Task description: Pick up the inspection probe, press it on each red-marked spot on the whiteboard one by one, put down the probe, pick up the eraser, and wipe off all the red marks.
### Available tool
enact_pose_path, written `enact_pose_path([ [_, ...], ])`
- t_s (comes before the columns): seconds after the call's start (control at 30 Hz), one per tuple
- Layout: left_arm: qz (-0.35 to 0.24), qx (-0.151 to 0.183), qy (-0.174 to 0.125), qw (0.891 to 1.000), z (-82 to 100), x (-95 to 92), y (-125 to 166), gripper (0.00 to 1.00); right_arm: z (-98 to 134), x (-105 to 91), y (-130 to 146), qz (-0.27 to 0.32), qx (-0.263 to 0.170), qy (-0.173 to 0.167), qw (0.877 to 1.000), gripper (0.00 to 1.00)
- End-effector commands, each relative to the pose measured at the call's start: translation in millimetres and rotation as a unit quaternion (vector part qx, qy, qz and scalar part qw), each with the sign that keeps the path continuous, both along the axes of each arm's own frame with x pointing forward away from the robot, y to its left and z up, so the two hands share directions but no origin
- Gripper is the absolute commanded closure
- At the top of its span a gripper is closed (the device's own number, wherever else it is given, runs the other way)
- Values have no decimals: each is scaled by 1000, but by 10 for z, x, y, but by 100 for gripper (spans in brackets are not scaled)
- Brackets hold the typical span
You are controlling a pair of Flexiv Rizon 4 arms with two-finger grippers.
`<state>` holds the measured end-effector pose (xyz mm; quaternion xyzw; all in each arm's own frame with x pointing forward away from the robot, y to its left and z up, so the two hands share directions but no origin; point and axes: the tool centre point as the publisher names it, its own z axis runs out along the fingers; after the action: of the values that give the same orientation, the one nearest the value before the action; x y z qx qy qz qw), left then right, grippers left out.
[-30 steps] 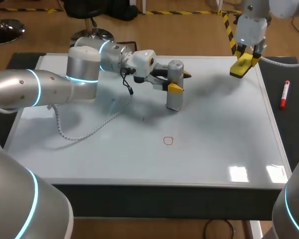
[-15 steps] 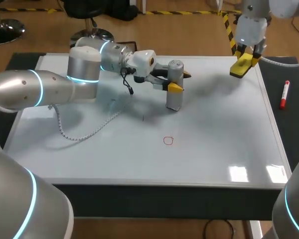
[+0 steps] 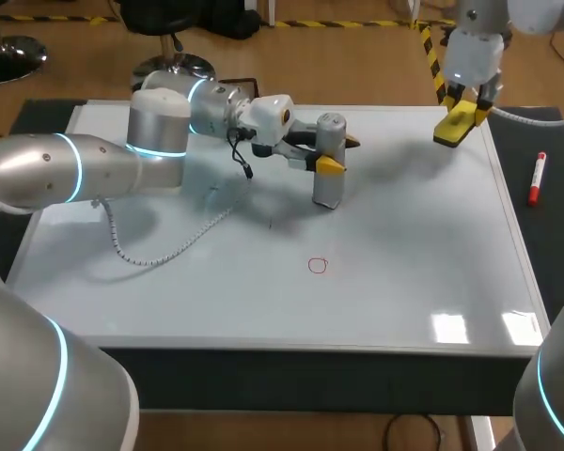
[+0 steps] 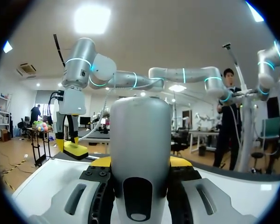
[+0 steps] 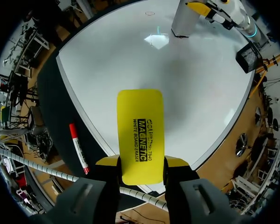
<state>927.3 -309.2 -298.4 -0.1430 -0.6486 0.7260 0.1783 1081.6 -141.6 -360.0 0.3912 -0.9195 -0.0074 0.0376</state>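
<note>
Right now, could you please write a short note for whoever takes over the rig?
Left gripper: fingers shut on the probe, which stands upright on the whiteboard.
Right gripper: fingers shut on the yellow eraser, above the board's far right corner.
Done: both tools are gripped.
Left: one red circle, nearer than the probe, is not yet wiped. I cannot tell if it was pressed. The probe is not yet put down.

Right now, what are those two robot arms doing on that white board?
The left gripper is shut on the grey probe, holding it upright with its end down on the whiteboard, a little past the one red circle. The right gripper holds the yellow eraser in the air over the board's far right corner. A red marker lies beside the board.
</note>
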Motion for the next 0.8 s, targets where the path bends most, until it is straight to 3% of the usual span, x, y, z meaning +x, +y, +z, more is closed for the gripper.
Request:
enact_pose_path([
  [0.03, -1, -1, 1, 1000, -48, 10, -3, 100, 12, 4, -2, 1, -2, 1, 1000, 100],
  [0.4, 3, -2, -1, 1000, -20, 13, 9, 100, 12, 4, -2, 1, -2, 1, 1000, 100],
  [0.8, 12, -10, -10, 1000, 328, 41, 135, 100, 12, 4, -2, 1, -2, 1, 1000, 100],
])
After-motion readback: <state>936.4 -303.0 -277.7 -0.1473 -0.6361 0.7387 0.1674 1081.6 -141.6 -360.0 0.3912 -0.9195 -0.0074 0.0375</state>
